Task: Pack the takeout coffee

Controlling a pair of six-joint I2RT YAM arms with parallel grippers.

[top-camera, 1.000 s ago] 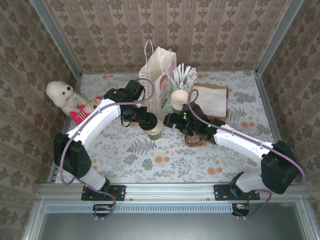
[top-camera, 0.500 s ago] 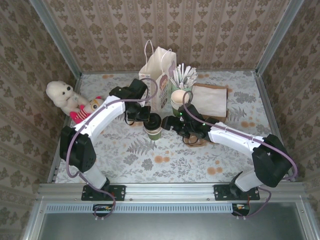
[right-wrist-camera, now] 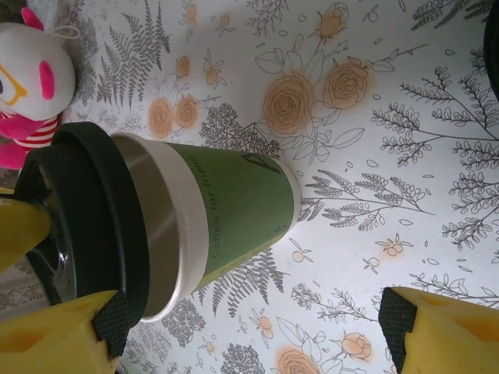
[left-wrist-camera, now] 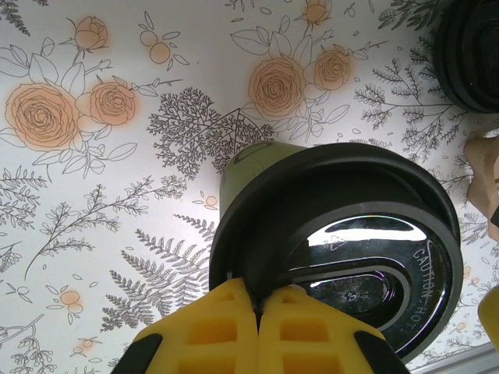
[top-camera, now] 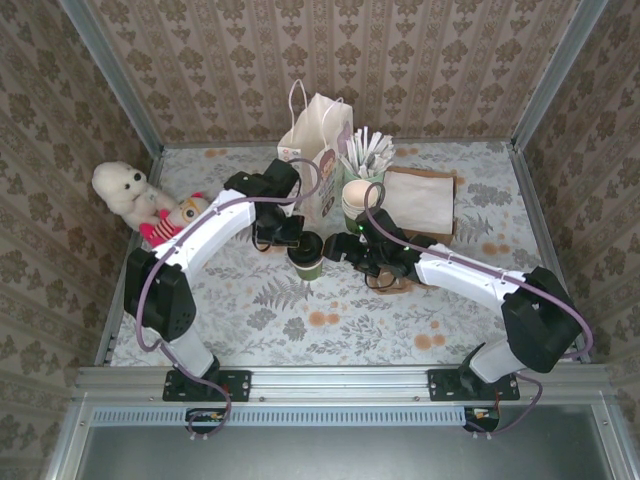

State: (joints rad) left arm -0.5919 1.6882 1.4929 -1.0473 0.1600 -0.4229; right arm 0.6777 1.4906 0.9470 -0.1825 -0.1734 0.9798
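Note:
The takeout coffee (top-camera: 308, 257) is an olive-green paper cup (right-wrist-camera: 234, 206) with a black lid (right-wrist-camera: 97, 226), near the table's middle. My left gripper (left-wrist-camera: 257, 305) is shut on the lid's rim (left-wrist-camera: 234, 257); in the top view it (top-camera: 293, 238) sits at the cup's far-left side. In the right wrist view the lid stands tilted off the cup's white rim on one side, with the grey inside showing. My right gripper (right-wrist-camera: 249, 335) is open just right of the cup (top-camera: 342, 250), with one pad (right-wrist-camera: 113, 323) close beside the lid.
A white paper bag (top-camera: 318, 150) stands behind the cup. A stack of cream cups (top-camera: 358, 200) and a holder of straws (top-camera: 368, 150) are to its right, then a flat brown bag (top-camera: 420, 200). Plush toys (top-camera: 125, 190) lie far left. A loose black lid (left-wrist-camera: 468, 54) lies nearby.
My right arm has swung in toward the cup and its jaws have narrowed a little. The left gripper has kept its hold on the lid and shifted slightly toward the near edge.

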